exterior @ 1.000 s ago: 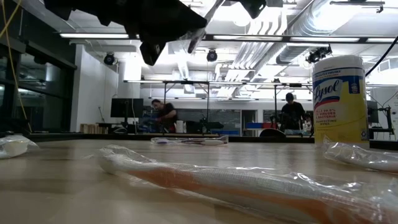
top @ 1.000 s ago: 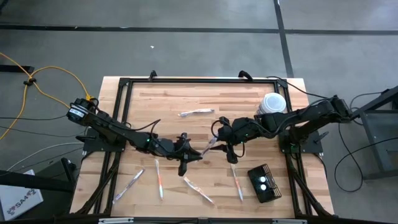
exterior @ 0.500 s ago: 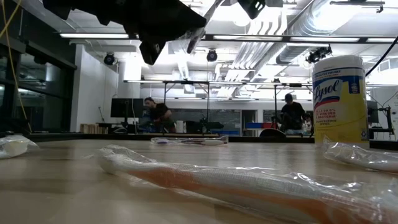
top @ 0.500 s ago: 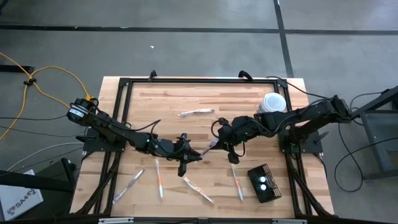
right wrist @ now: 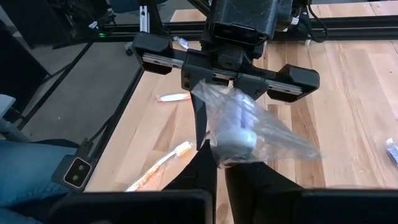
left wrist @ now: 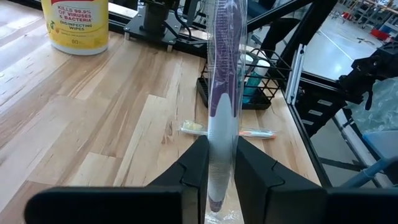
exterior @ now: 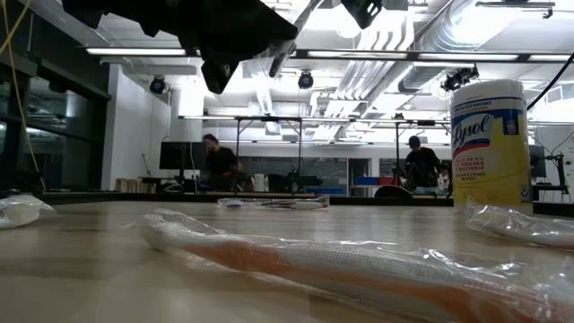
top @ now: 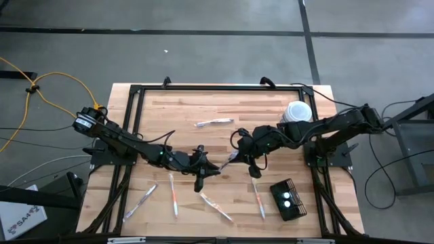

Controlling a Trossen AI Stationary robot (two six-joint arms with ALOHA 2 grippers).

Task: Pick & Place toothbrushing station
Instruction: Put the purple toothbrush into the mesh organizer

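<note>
Toothbrushing station [top: 289, 199] sits near, apparently untouched by, right gripper [top: 234, 157].

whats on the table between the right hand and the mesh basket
High view: one wrapped toothbrush lies on the wood between the right hand and the black mesh basket; otherwise bare.

Right jaws [right wrist: 216, 163] pinching a clear-wrapped toothbrush [right wrist: 239, 129], left gripper [right wrist: 227, 93] gripping its other end
</note>
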